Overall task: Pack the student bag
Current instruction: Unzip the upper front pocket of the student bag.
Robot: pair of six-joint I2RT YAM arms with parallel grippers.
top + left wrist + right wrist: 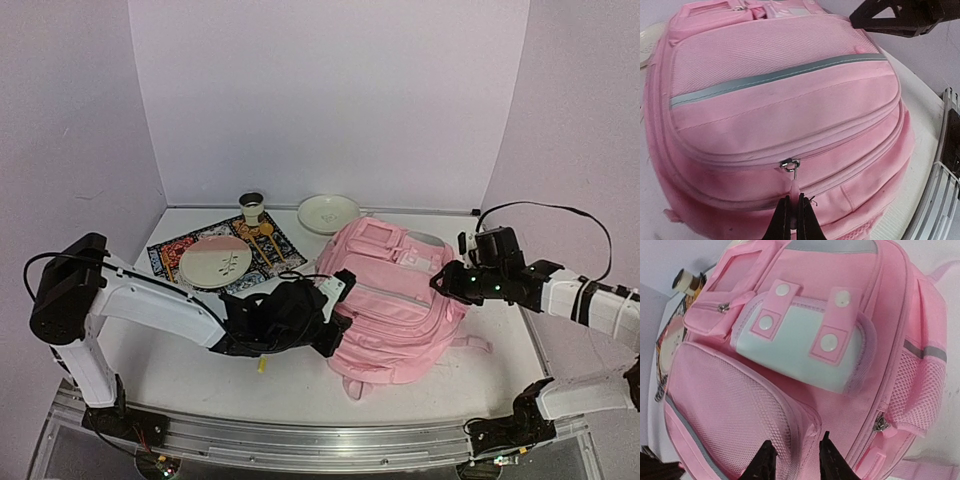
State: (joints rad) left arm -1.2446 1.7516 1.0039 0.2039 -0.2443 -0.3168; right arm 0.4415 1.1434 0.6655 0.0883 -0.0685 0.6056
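Observation:
The student bag (400, 305) is a large pink backpack lying flat in the middle of the table, front side up. My left gripper (336, 288) is at its left side. In the left wrist view this gripper (793, 199) is shut on the pink zipper pull (795, 186), which hangs from a metal slider (789, 164) on the bag (785, 100). My right gripper (441, 281) hovers over the bag's right side. Seen from the right wrist, it (796, 439) stands open astride the raised edge of the mesh pocket (735, 405). The white buckle patch (800, 342) lies just beyond.
Behind the bag sit a white plate (327, 212) and a small cup (252, 207). A pink-and-white plate (216, 262) rests on a patterned mat (275, 250) at the left. A small yellow item (262, 366) lies under the left arm. A metal rail (940, 190) borders the table's near edge.

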